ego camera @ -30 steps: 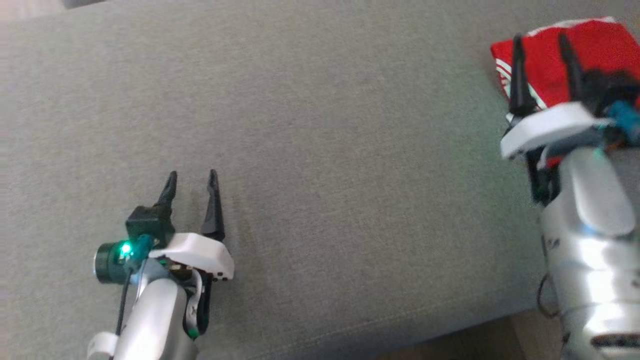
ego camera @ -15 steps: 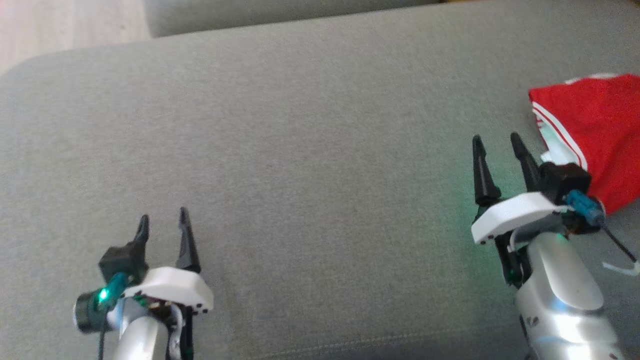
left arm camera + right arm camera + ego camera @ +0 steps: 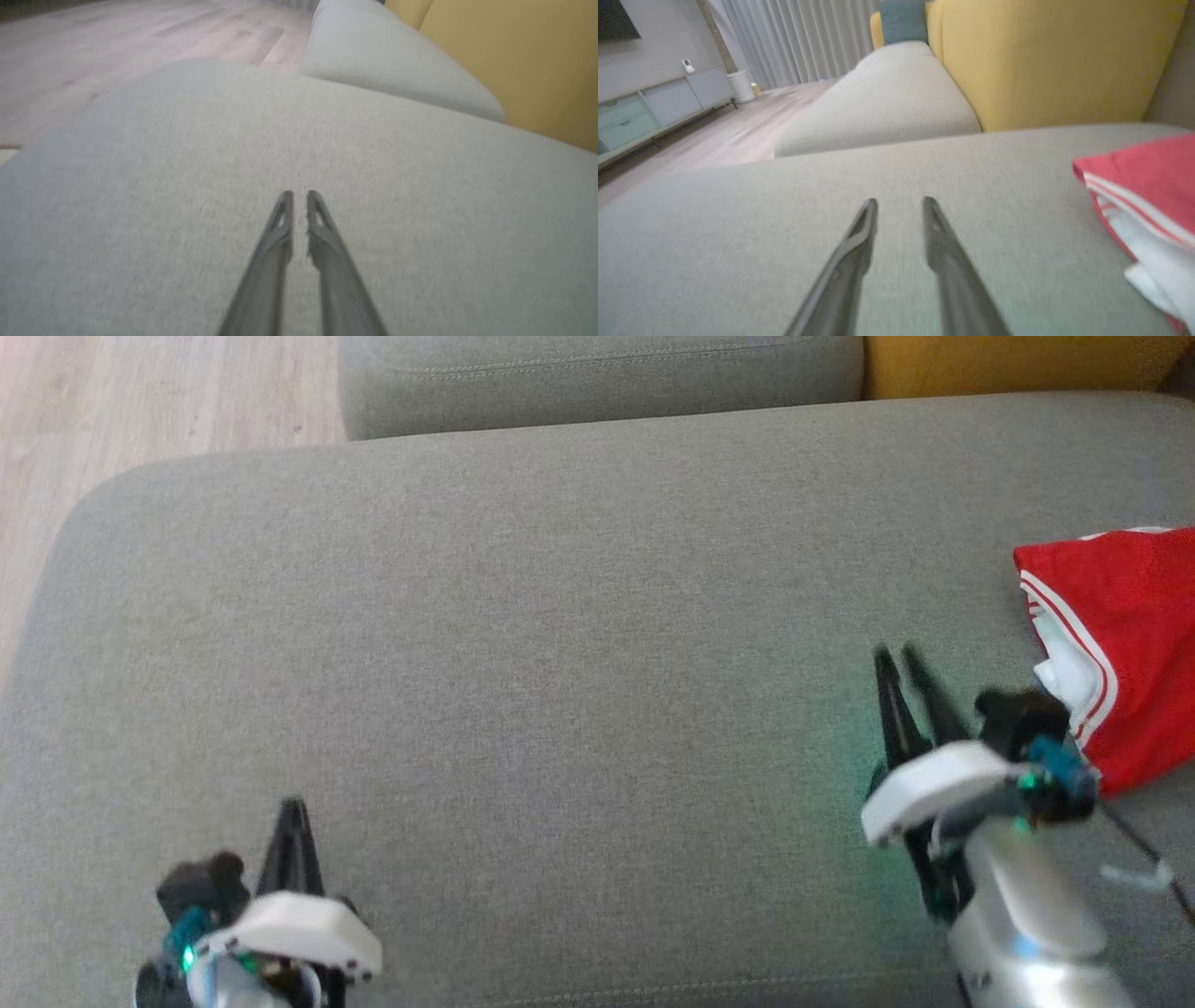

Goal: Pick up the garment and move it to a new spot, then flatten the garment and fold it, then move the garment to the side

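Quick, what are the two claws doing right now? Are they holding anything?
Left claw: closed but for a thin gap, holding nothing.
Right claw: partly open, holding nothing; the red garment lies beside it, untouched.

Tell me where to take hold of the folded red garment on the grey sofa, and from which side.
Grip the white-striped hem of the folded red fabric garment, coming from the left with the right hand: that layered edge faces the hand and lifts off the grey sofa cushion.
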You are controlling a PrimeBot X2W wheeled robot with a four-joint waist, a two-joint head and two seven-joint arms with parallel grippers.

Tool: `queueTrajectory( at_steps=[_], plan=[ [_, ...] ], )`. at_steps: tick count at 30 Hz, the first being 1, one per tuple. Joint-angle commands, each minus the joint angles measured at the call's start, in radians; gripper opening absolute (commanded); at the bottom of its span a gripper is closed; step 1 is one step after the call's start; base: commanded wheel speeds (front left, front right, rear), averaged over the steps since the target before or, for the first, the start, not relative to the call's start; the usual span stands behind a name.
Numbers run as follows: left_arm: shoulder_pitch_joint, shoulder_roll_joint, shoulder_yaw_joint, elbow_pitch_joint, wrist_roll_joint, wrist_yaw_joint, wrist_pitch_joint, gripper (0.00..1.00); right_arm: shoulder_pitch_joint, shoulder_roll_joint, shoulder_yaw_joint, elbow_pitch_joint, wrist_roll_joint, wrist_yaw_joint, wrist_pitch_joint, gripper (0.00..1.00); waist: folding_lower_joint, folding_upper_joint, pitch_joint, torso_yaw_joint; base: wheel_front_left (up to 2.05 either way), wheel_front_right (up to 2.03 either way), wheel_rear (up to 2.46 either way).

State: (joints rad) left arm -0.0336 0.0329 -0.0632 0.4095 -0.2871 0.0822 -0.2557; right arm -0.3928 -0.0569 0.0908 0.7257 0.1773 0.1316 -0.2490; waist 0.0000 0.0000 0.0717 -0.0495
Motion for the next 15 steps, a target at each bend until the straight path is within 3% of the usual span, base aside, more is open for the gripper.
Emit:
queueTrajectory(
  at_steps=[1,15],
  plan=[
    [0.002,-0.001,0.001,0.005,-0.002,0.0,0.001,0.0,0.005,0.001,-0.001,0.005,0.002,0.0,0.001,0.0,0.0,0.0,0.0,0.0,0.0,0.0,0.0],
    [0.002,-0.002,0.019,0.003,-0.139,-0.023,0.04,0.0,0.051,0.002,-0.024,-0.032,0.15,0.0,0.042,0.0,0.0,0.0,-0.008,0.006,0.0,0.0,0.0]
  ],
)
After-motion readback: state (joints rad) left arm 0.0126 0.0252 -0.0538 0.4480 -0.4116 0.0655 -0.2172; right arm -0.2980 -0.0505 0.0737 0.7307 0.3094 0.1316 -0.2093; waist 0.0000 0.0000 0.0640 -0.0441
